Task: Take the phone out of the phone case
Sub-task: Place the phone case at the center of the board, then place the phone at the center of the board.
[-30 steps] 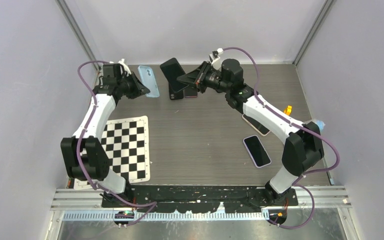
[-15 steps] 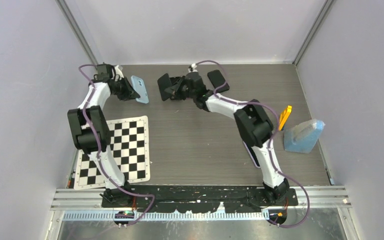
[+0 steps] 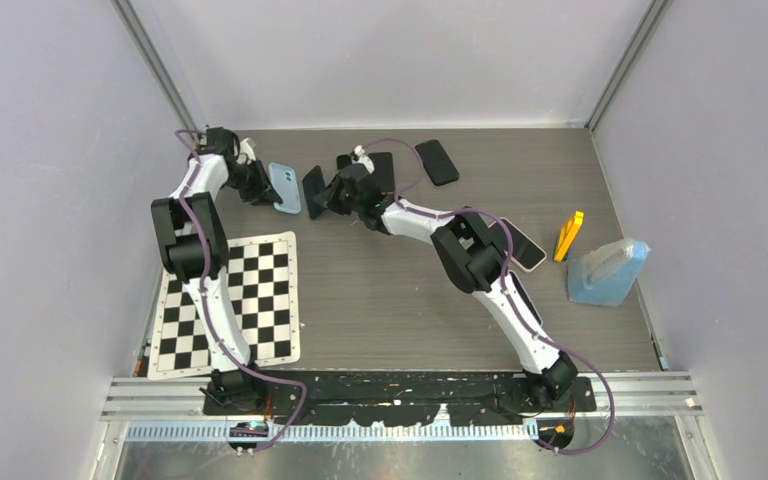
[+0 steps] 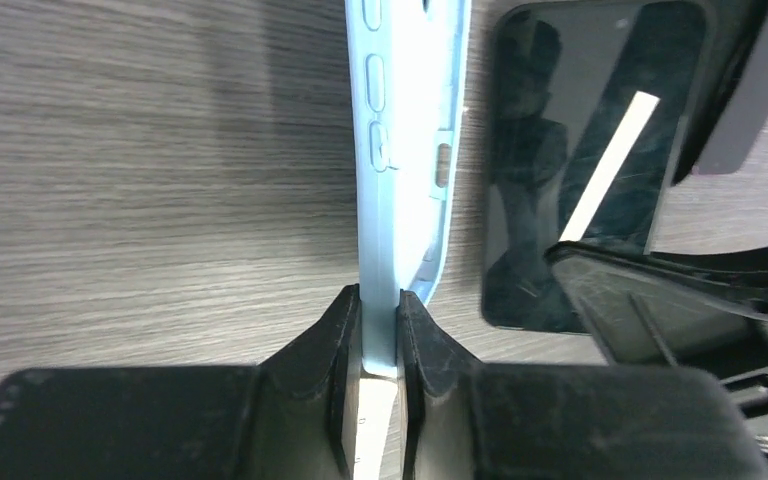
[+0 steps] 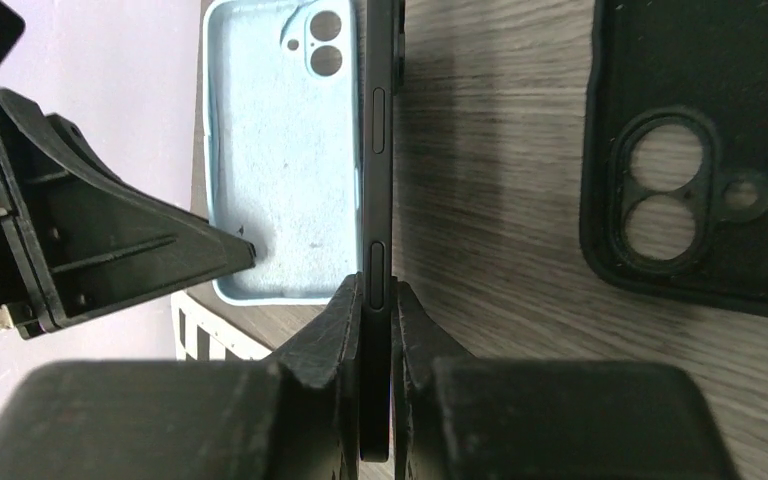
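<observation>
Phone [image 5: 380, 150], black, probably stiff and slick, held edge-on over the tabletop [image 5: 500, 230] — right end effector [image 5: 377, 305] pinching its flat faces near one end. Just beside it, left end effector [image 4: 379, 320] clamps the empty light-blue case [image 4: 405, 150] by one wall — likely soft, bendy.

— How is your light?
— Soft and even, from overhead. In your top view the table [image 3: 400, 290] is evenly bright, the shadows are faint, and everything is sharp though small.
— And your wrist views?
— Left wrist: the phone case [image 4: 405, 120] blows out pale at 12 o'clock and drops a shadow toward 11. The phone [image 4: 580, 150] screen mirrors a white lamp strip at 2 o'clock. The left gripper [image 4: 380, 330] at 6 o'clock is dark and soft. Right wrist: the right gripper [image 5: 378, 310] blurs at 6 o'clock, and the phone's shadow falls toward 1.
</observation>
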Controlling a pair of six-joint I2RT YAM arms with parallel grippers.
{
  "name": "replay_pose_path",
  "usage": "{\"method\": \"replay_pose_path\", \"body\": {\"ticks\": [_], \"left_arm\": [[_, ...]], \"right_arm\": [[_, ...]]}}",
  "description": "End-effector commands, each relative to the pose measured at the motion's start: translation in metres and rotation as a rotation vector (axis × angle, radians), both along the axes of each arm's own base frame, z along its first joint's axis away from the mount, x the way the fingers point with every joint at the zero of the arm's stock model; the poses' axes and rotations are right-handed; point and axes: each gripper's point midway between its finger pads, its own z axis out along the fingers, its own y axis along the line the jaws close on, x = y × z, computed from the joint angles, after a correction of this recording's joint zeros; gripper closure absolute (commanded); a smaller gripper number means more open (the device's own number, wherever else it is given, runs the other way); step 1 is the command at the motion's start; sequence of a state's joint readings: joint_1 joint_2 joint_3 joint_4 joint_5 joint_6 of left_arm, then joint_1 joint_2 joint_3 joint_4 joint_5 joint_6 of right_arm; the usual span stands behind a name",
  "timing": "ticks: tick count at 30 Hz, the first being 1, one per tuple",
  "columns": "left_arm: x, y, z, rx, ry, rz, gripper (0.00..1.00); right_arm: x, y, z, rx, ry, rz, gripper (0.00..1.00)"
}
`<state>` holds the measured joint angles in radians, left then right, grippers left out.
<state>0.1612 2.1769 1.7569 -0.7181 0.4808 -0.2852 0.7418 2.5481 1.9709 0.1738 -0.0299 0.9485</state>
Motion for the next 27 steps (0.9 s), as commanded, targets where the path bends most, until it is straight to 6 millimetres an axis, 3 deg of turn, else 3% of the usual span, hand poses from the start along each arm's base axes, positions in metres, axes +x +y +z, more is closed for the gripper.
{"method": "replay_pose_path", "body": {"ticks": [1, 6, 7, 8, 9, 10, 13, 16, 20, 21, 23, 24, 25, 26, 27], "left_arm": [[-0.015, 0.026, -0.011, 0.15, 0.109, 0.037, 0.8], [-0.021, 0.048, -0.019, 0.264, 0.169, 0.091, 0.49], [-0.02, 0.051, -0.019, 0.275, 0.167, 0.101, 0.46], [-0.018, 0.053, -0.018, 0.289, 0.166, 0.114, 0.44], [-0.017, 0.057, -0.016, 0.306, 0.167, 0.129, 0.42], [-0.017, 0.061, -0.014, 0.325, 0.167, 0.144, 0.4], [-0.014, 0.068, -0.002, 0.358, 0.146, 0.182, 0.36], [-0.012, 0.062, 0.021, 0.328, 0.087, 0.199, 0.34], [-0.017, 0.05, 0.057, 0.271, 0.018, 0.199, 0.3], [-0.02, 0.048, 0.067, 0.268, 0.011, 0.192, 0.27], [-0.028, 0.045, 0.084, 0.272, 0.0, 0.17, 0.02], [-0.031, 0.044, 0.092, 0.272, -0.003, 0.163, 0.01], [-0.035, 0.042, 0.098, 0.27, -0.005, 0.158, 0.0], [-0.038, 0.04, 0.104, 0.265, -0.009, 0.153, 0.0], [-0.042, 0.037, 0.109, 0.257, -0.011, 0.146, 0.0]], "right_arm": [[0.025, 0.002, 0.032, 0.071, -0.092, -0.072, 0.99], [0.026, 0.004, 0.007, 0.05, -0.056, -0.067, 0.92], [0.025, 0.01, 0.014, 0.066, -0.059, -0.043, 0.92], [0.022, 0.011, -0.007, 0.043, -0.023, -0.027, 0.91], [0.023, 0.018, 0.004, 0.061, -0.032, -0.002, 0.9], [0.019, 0.018, -0.01, 0.035, -0.004, 0.015, 0.89], [0.016, 0.024, -0.019, 0.022, 0.023, 0.054, 0.88], [0.01, 0.027, -0.023, 0.0, 0.037, 0.095, 0.84], [0.005, 0.018, -0.028, -0.069, 0.065, 0.092, 0.67], [0.004, 0.013, -0.024, -0.09, 0.076, 0.085, 0.57], [0.004, 0.009, -0.014, -0.122, 0.084, 0.082, 0.44], [0.009, 0.01, 0.002, -0.118, 0.066, 0.076, 0.41], [0.003, 0.004, -0.007, -0.164, 0.103, 0.08, 0.35], [0.005, 0.006, 0.004, -0.162, 0.092, 0.082, 0.34], [0.001, 0.0, -0.004, -0.197, 0.123, 0.079, 0.31]]}}
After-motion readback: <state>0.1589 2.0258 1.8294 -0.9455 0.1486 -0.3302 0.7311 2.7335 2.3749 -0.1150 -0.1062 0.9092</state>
